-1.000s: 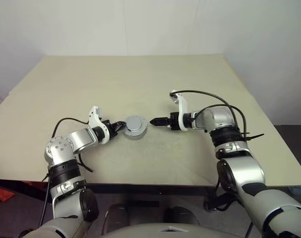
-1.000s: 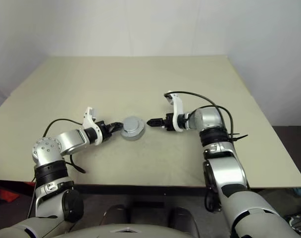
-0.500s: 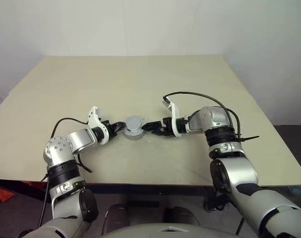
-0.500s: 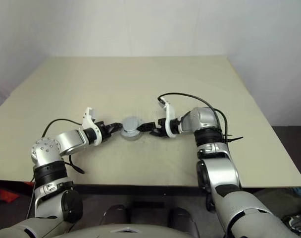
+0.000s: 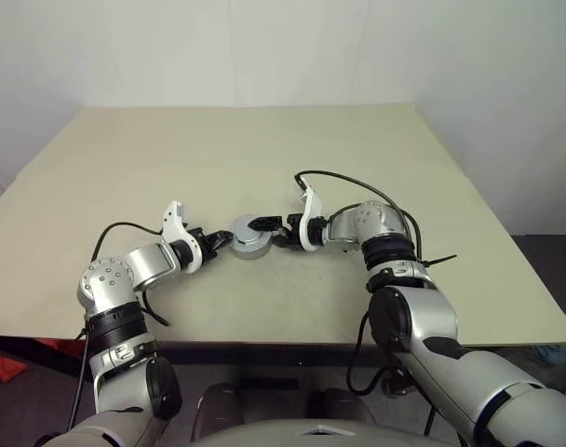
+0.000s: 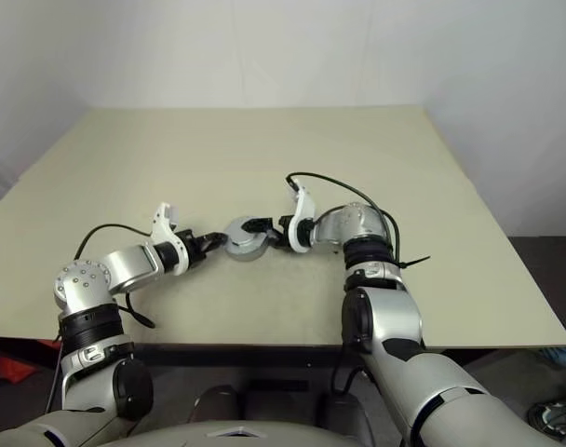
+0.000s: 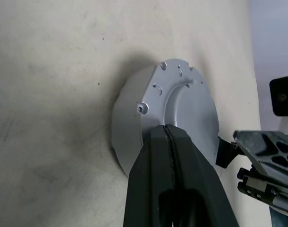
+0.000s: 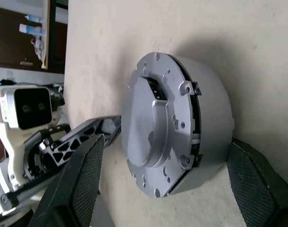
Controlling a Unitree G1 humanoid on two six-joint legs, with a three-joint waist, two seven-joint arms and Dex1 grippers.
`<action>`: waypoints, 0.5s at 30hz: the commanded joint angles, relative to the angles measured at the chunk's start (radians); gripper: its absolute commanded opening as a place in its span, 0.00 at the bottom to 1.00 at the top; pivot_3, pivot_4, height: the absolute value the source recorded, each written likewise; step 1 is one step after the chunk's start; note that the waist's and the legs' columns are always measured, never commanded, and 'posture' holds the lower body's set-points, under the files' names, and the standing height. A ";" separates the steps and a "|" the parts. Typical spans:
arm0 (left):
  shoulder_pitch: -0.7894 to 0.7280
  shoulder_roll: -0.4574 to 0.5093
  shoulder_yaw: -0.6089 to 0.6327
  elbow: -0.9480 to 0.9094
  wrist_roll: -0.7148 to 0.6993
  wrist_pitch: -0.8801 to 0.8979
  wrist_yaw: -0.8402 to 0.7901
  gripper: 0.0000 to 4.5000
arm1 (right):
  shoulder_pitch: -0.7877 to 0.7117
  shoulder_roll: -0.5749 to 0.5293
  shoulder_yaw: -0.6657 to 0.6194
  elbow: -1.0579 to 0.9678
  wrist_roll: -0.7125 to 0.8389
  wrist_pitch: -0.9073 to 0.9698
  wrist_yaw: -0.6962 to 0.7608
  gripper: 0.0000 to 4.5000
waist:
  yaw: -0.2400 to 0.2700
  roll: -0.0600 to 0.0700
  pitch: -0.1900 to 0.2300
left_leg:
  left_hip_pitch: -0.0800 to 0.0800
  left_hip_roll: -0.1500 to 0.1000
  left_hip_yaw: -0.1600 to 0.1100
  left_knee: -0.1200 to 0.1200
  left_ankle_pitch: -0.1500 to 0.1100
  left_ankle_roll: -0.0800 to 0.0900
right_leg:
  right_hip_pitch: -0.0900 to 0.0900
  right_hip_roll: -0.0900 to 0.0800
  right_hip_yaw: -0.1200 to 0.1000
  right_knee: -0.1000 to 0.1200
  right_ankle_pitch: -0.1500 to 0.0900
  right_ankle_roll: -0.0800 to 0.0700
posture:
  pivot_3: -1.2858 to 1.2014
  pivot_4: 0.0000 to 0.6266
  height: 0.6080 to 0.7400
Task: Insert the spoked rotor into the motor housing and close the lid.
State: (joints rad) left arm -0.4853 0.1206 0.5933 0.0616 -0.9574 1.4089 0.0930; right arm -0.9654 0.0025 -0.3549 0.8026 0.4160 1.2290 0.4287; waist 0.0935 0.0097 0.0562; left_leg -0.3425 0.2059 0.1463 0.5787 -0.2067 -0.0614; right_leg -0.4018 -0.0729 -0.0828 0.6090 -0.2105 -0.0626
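The motor housing [image 5: 249, 244], a round silvery drum, sits on the beige table [image 5: 264, 158] near the table's front-middle region, with the lid [image 8: 153, 137] closed over it; in the right wrist view the lid appears as a silvery-white disc with small screw holes round its rim, seated on the housing with a narrow dark seam between them. The spoked rotor cannot be made out with the lid down.

Immediately on the housing's left side is the left gripper [image 5: 223, 239]. Its two black fingers [image 7: 177, 165] are pressed together with no gap, their joined tip resting against the lid's rim in the left wrist view; they enclose nothing.

On the housing's right side is the right gripper [image 8: 163, 184], its jaws spread wide. In the right wrist view one finger stands on each side of the housing, so that the drum lies between them; whether the pads touch its wall cannot be told. In the left eye view one black fingertip [image 5: 262, 223] reaches over the top of the lid.

Black cables loop from both wrists above the table, either side of the housing.
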 commanded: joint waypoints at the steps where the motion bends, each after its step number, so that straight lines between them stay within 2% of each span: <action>1: 0.000 0.015 -0.007 -0.034 0.001 0.007 0.000 0.00 | -0.027 0.015 -0.016 0.001 0.037 -0.014 -0.014 0.99 | 0.000 0.000 0.000 | 0.000 0.000 0.000 0.000 0.000 0.000 | 0.000 0.000 0.000 0.000 0.000 0.000 | 0.52 0.00 1.00; 15: -0.001 0.028 -0.010 -0.031 0.004 -0.004 -0.003 0.00 | -0.050 0.046 -0.074 -0.030 0.131 0.081 -0.006 0.99 | 0.002 0.000 0.000 | -0.003 0.000 0.000 -0.001 0.000 0.001 | -0.003 0.000 0.000 -0.001 0.003 -0.006 | 0.52 0.00 1.00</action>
State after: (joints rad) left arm -0.4852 0.1430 0.5858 0.0571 -0.9518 1.4058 0.0929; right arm -0.9712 0.0203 -0.4201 0.8121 0.4877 1.3005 0.4056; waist 0.0954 0.0097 0.0562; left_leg -0.3462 0.2058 0.1462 0.5778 -0.2070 -0.0608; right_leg -0.4046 -0.0727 -0.0829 0.6076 -0.2072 -0.0682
